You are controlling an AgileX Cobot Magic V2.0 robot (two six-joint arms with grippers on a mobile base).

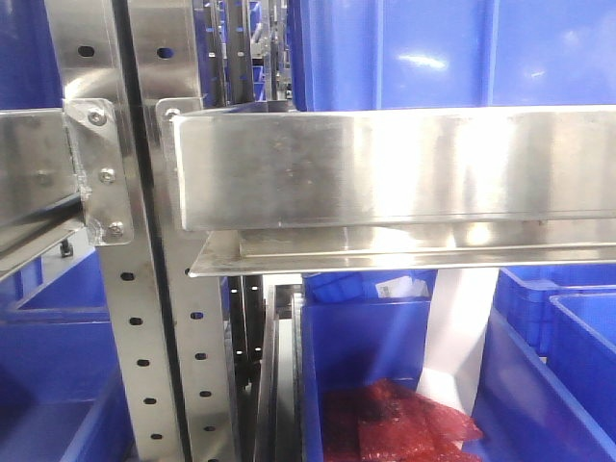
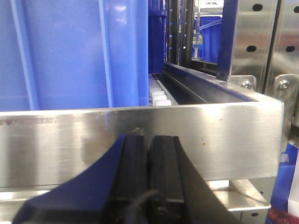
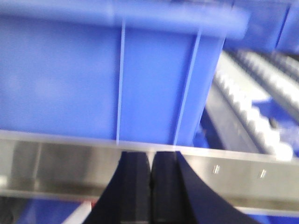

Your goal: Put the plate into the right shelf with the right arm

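Note:
No plate shows in any view. My right gripper is shut with nothing between its black fingers, close in front of the steel front rail of a shelf. A blue bin stands on that shelf just behind the rail. My left gripper is also shut and empty, facing the steel front rail of another shelf level with a blue bin behind it. Neither gripper shows in the front view, which is filled by a steel shelf rail.
Perforated steel uprights stand at the left of the front view. Blue bins sit on the lower level; one holds red packets. White roller tracks run beside the bin in the right wrist view, and rollers show in the left wrist view.

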